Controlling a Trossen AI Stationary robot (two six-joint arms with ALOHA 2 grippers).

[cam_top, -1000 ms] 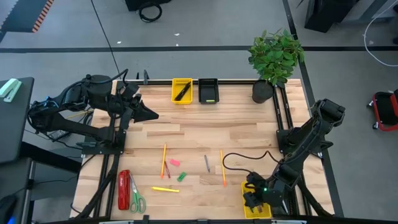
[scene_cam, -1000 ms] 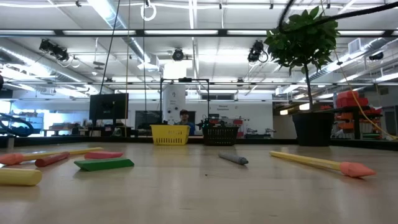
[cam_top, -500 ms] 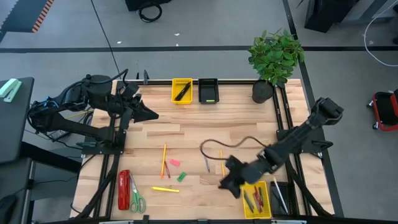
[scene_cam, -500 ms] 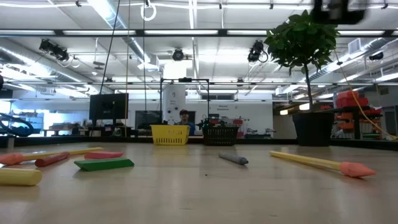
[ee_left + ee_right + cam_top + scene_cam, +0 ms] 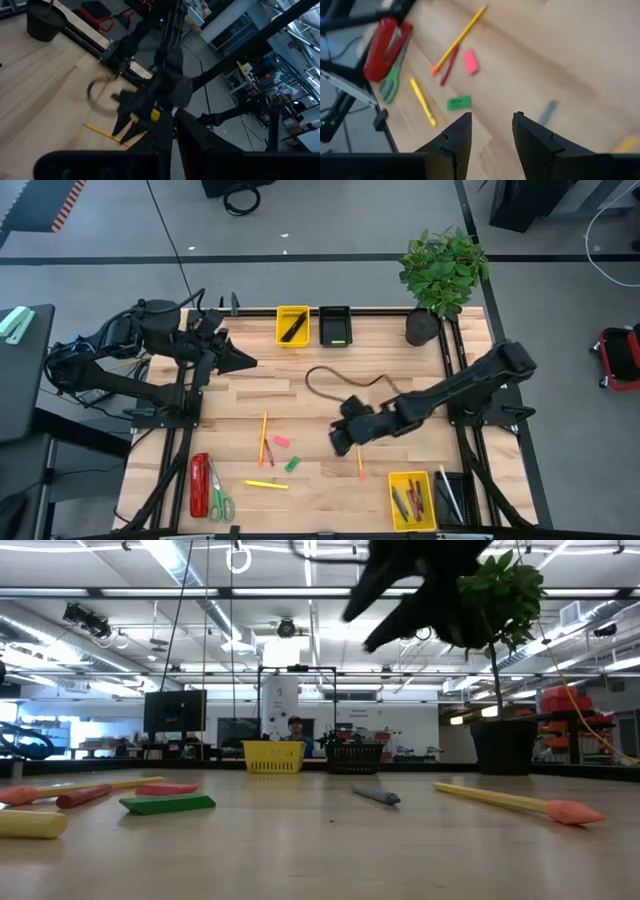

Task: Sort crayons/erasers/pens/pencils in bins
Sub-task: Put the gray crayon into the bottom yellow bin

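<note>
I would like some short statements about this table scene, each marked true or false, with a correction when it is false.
1. The right end effector hangs above the middle of the table, its fingers open and empty. True.
2. The green eraser lies inside a yellow bin. False: it lies on the bare table, near the pink eraser.
3. The yellow bin at the near right edge already holds several sticks. True.
4. The left end effector is gripping the red stapler. False: it is up at the far left, well away from the stapler.
5. A grey crayon lies loose on the table. True.
</note>
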